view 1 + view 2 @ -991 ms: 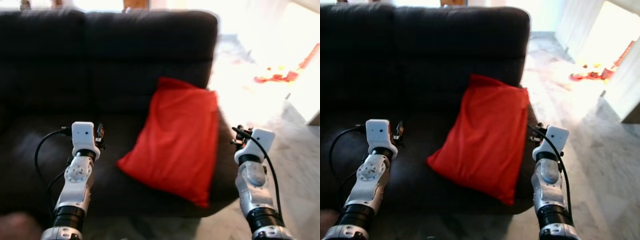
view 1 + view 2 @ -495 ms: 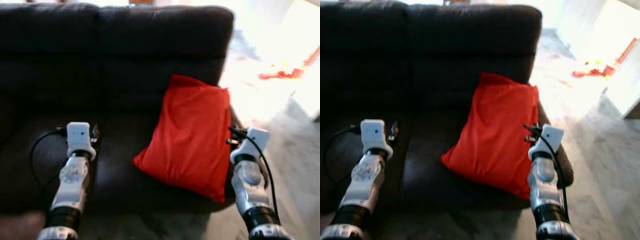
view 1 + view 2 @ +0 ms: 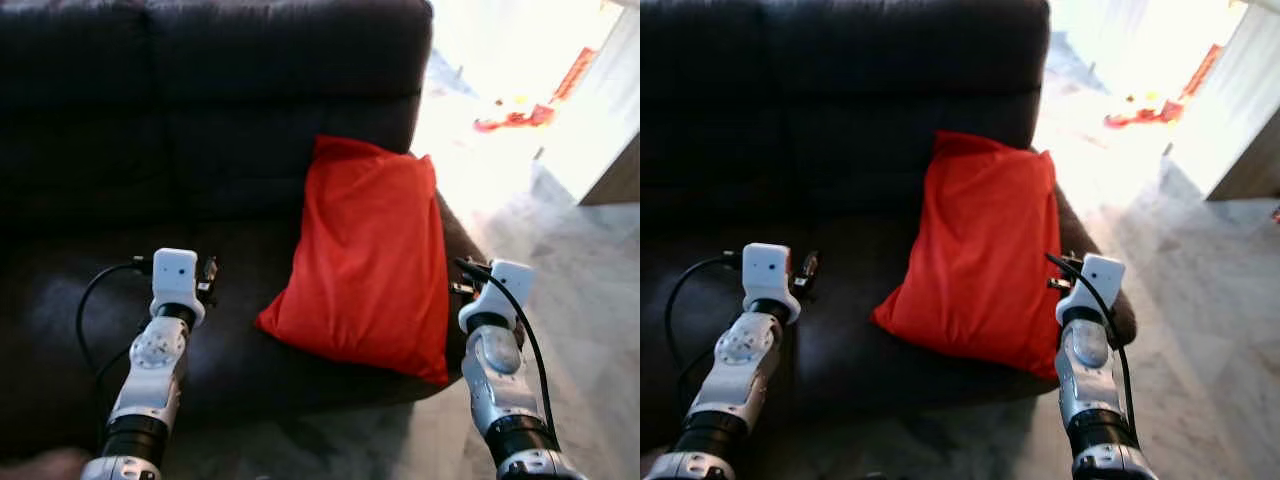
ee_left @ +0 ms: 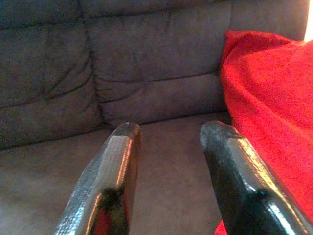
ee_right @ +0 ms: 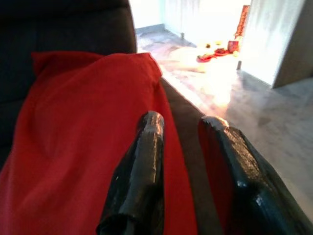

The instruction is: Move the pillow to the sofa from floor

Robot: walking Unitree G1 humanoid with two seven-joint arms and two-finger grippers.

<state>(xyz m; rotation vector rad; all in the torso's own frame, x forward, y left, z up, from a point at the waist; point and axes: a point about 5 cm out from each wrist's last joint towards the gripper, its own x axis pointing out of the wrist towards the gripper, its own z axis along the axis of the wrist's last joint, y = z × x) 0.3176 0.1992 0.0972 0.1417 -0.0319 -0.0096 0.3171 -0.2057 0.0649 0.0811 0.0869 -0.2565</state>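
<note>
A red pillow (image 3: 370, 260) leans on the dark sofa (image 3: 150, 120), placed. The left gripper (image 4: 168, 147) and right gripper (image 5: 181, 132) flank it, jaws parted and empty. Next, likely withdrawing both arms.

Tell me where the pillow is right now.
The red pillow is on the sofa, at the seat's right end, leaning against the backrest. It sits between the open left gripper and right gripper, closer to the right one.

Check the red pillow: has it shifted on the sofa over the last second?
No. The red pillow leans against the sofa backrest at the right armrest end, as before; the camera moved.
</note>
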